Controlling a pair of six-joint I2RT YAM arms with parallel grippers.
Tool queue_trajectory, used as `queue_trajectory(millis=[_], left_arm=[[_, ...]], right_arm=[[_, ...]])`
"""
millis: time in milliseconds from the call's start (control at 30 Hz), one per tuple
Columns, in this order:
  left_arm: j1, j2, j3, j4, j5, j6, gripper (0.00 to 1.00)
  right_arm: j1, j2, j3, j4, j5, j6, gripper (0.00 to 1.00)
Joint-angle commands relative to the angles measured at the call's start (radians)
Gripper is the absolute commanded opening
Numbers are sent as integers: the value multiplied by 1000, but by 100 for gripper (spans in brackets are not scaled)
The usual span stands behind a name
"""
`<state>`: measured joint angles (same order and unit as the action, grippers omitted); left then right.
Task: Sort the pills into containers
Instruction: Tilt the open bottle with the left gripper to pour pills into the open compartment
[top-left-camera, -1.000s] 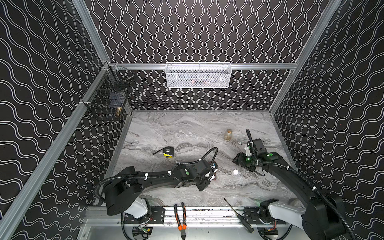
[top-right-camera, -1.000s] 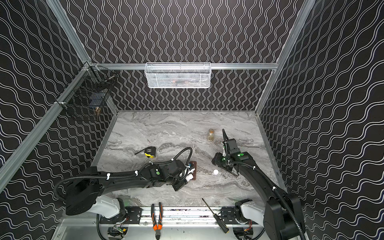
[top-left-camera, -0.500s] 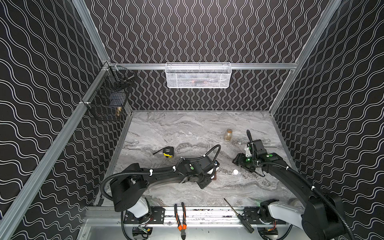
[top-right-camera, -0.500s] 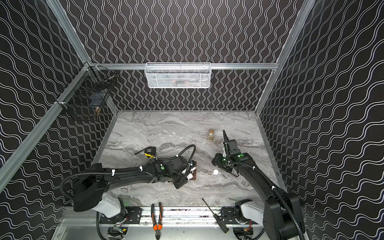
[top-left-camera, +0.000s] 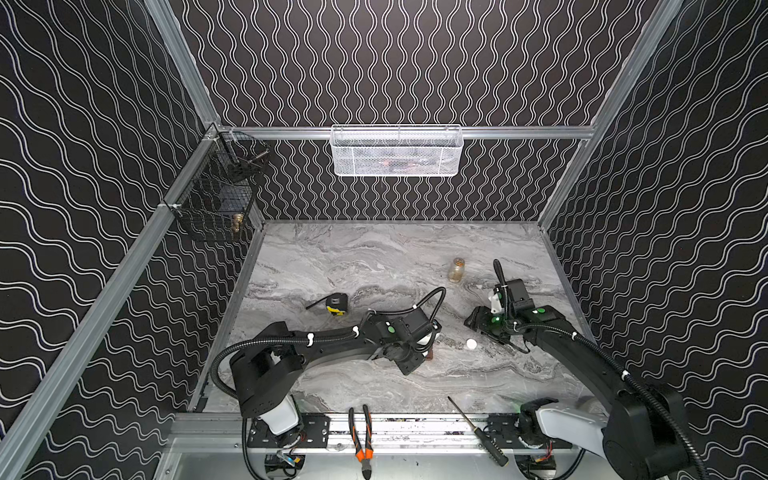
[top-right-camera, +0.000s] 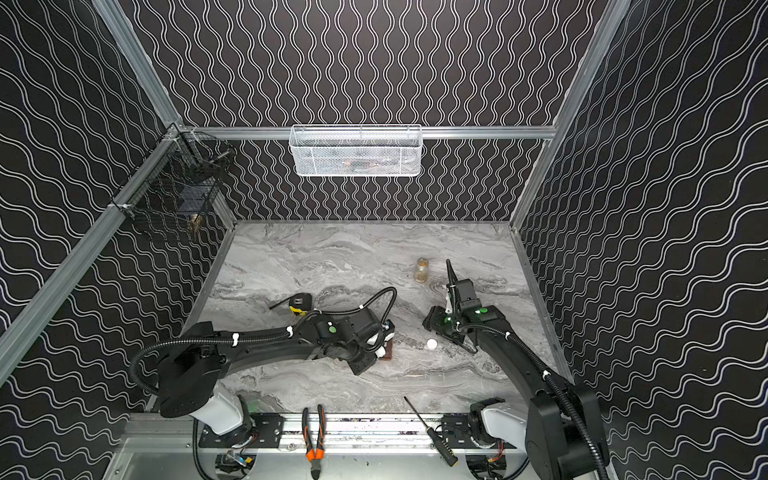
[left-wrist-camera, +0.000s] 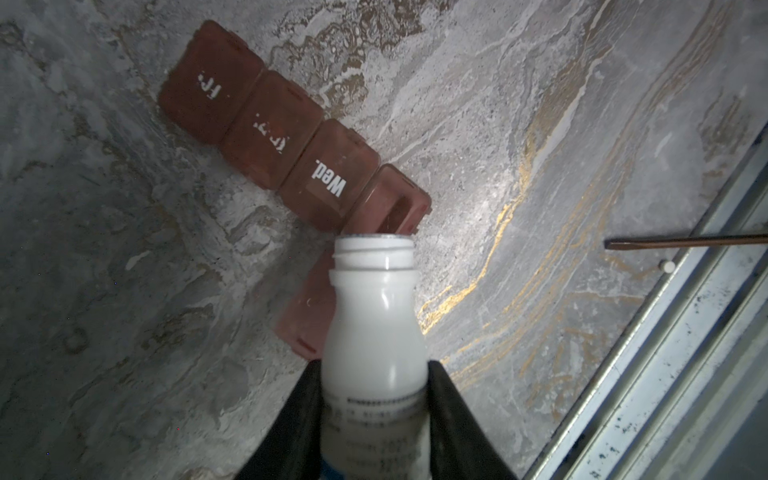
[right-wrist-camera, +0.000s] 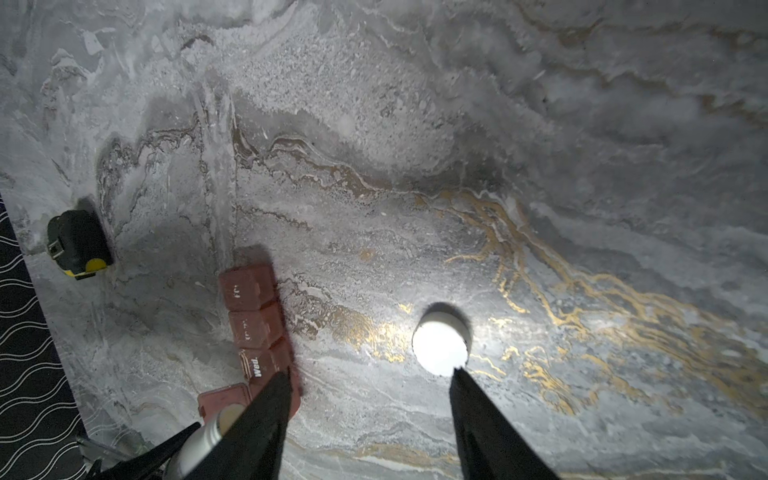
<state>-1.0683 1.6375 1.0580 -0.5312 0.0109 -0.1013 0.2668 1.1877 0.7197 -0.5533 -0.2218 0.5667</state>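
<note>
The containers (top-right-camera: 389, 352) lie on the worktop (top-right-camera: 332, 257) at lower centre in a top view, partly under the left hand (left-wrist-camera: 374, 368), which is clamped on a white bottle (left-wrist-camera: 374, 307). The right hand (right-wrist-camera: 369, 374), fingers apart, hangs to their right.

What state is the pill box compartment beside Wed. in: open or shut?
Open. In the left wrist view the compartment shows its hollow inside, and its lid lies flipped back.
</note>
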Motion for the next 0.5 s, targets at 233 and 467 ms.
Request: queue_trajectory(millis=[233,467], left_arm=[[8,42,50,-72,19,27,0],[8,60,72,-90,23,35,0]], right_arm=[[-2,4,-6,24,-4,-2,64],[-4,10,-5,27,-13,-1,64]])
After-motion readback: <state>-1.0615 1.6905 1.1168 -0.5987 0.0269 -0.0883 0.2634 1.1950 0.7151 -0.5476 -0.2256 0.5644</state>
